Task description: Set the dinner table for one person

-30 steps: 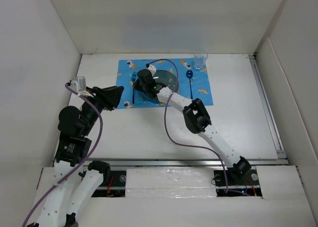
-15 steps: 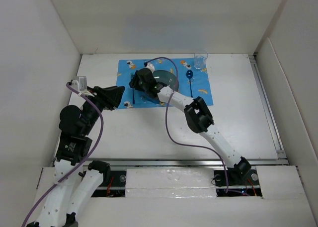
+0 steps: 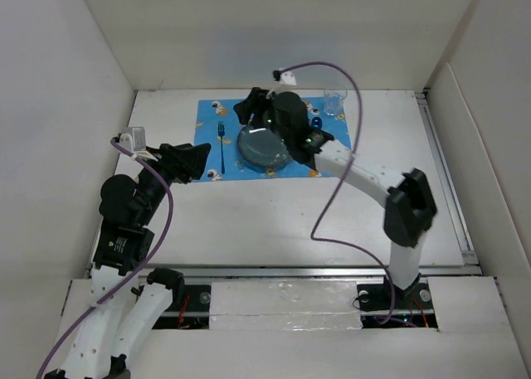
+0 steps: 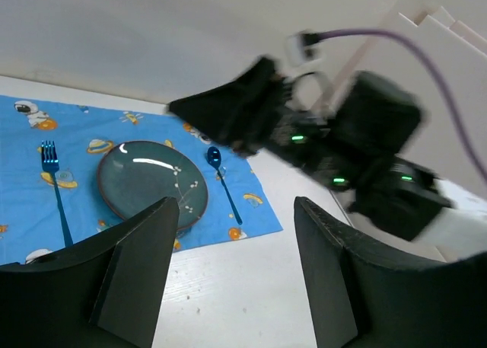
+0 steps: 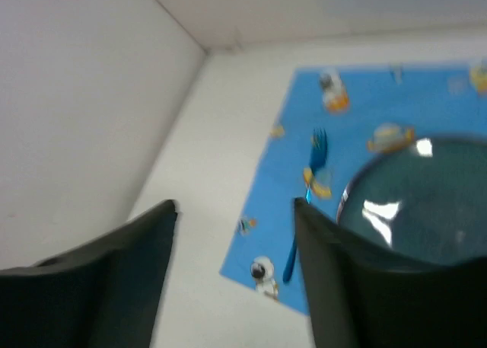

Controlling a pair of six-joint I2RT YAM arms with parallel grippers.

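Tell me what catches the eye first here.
A bright blue placemat lies at the far side of the white table, a dark plate at its centre, a fork left of it and a spoon right. The right hand hangs open in the air above the plate.

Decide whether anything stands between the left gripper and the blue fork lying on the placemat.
Nothing visible does. The left gripper, jaws open, faces the fork across bare dinner table and placemat. The plate and the right gripper hovering near it sit to the fork's right, off that path.
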